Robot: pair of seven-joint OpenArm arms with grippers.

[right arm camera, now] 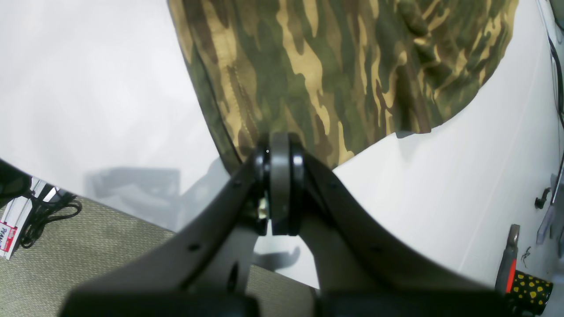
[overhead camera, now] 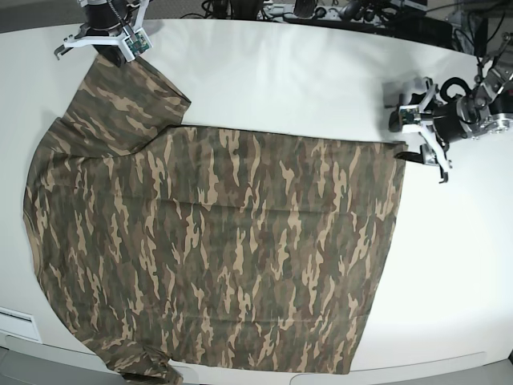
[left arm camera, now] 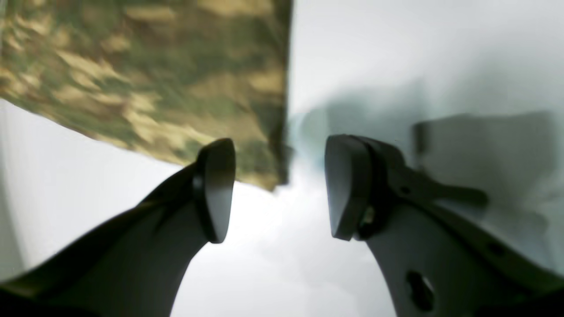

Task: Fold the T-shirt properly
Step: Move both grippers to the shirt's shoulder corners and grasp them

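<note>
T-shirt (overhead camera: pixel 216 249) flat, long axis across the table (overhead camera: pixel 280 88), hem toward the left arm.

Quick count from my end: I've got one camo T-shirt (overhead camera: pixel 216 249) on one white table (overhead camera: pixel 280 88), and two grippers, the left gripper (left arm camera: pixel 280 189) and the right gripper (right arm camera: pixel 280 185). Off the table edge I spot one cup (right arm camera: pixel 533 293) with yellow spots and one bundle of black cable (right arm camera: pixel 46 213).
</note>
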